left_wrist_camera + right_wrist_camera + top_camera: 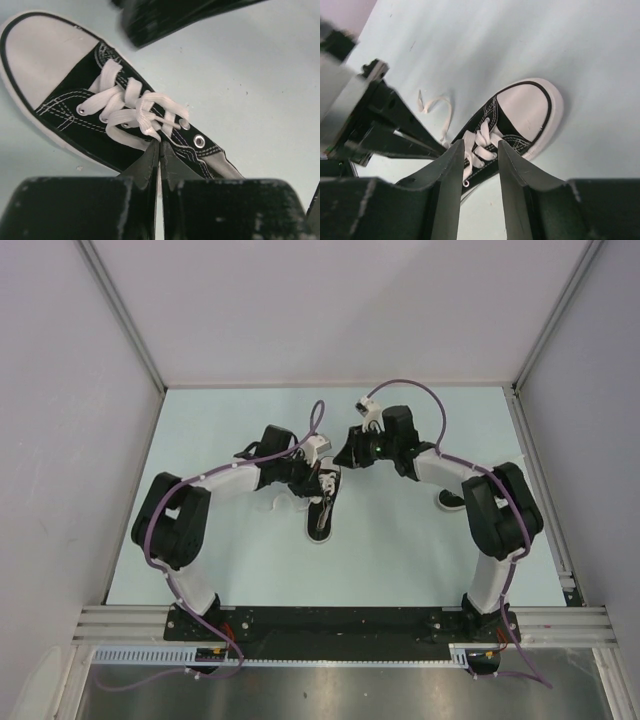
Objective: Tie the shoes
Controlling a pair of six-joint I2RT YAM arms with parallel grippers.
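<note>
Left fingers [146, 166] sit pressed nearly shut at the sneaker [82, 75] laces [135, 112]; right fingers [451, 170] hang spread apart above it, over the table [260, 90].

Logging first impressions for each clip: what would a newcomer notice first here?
The left arm and right arm bend inward over a small black sneaker in the middle of the table, its white toe cap in the upper left corner of the left wrist view. The left jaws stand closed right at its white laces, the right jaws hang open above the shoe, and one loose lace end trails on the table beside it.
</note>
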